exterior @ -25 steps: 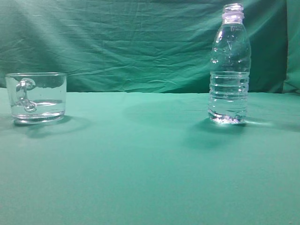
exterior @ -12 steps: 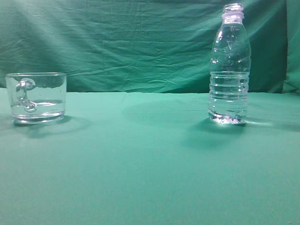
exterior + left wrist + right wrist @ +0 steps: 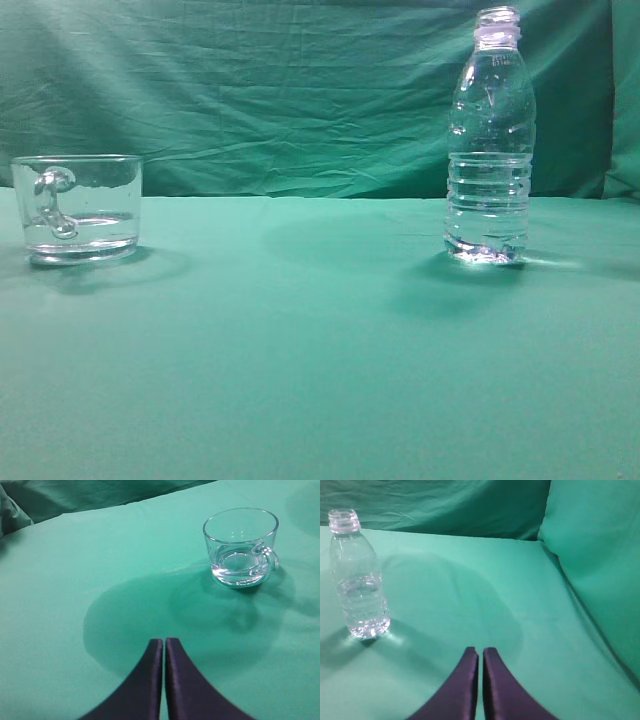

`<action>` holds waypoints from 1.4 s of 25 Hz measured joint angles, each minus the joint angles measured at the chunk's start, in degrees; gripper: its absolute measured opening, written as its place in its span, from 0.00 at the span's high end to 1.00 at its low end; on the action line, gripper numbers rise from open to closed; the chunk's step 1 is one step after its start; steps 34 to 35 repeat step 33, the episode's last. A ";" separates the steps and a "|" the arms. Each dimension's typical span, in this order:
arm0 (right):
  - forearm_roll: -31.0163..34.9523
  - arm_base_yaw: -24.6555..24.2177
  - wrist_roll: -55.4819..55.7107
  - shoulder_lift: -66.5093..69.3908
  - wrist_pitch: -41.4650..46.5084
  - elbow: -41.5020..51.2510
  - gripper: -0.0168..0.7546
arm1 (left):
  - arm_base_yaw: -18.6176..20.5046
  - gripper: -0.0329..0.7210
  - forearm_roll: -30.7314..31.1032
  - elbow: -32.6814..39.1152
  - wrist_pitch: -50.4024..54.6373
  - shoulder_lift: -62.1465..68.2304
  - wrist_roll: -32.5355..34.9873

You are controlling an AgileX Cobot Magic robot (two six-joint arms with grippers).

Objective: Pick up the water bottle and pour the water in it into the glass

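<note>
The water bottle (image 3: 488, 150) stands upright and uncapped at the right of the exterior view, holding clear water. It also shows at the left of the right wrist view (image 3: 359, 575). The glass (image 3: 78, 207), a short clear mug with a curved handle, stands at the left and has some water in its bottom. It shows at the upper right of the left wrist view (image 3: 241, 546). My left gripper (image 3: 164, 641) is shut and empty, well short of the glass. My right gripper (image 3: 480, 650) is shut and empty, to the right of the bottle and apart from it. Neither gripper shows in the exterior view.
A green cloth covers the table (image 3: 320, 350) and hangs as a backdrop (image 3: 260, 90). A raised fold of green cloth (image 3: 595, 555) stands at the right of the right wrist view. Open cloth lies between the glass and the bottle.
</note>
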 joint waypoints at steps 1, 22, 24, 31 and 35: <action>-0.28 0.00 0.90 -0.38 -0.21 1.40 0.98 | 0.00 0.96 0.00 0.00 0.00 0.00 0.00; -0.47 0.00 1.04 -0.66 -2.97 6.50 0.98 | 0.00 0.96 0.00 0.00 0.00 0.00 0.00; -0.47 0.00 1.04 -0.66 -2.97 6.50 0.98 | 0.00 0.96 0.00 0.00 0.00 0.00 0.00; -0.47 0.00 0.77 -0.66 -2.97 6.50 0.98 | 0.00 0.96 0.00 0.00 0.00 0.00 0.00; -0.47 0.00 0.65 -0.66 -2.97 6.50 0.98 | 0.00 0.96 0.00 0.00 0.00 0.00 0.00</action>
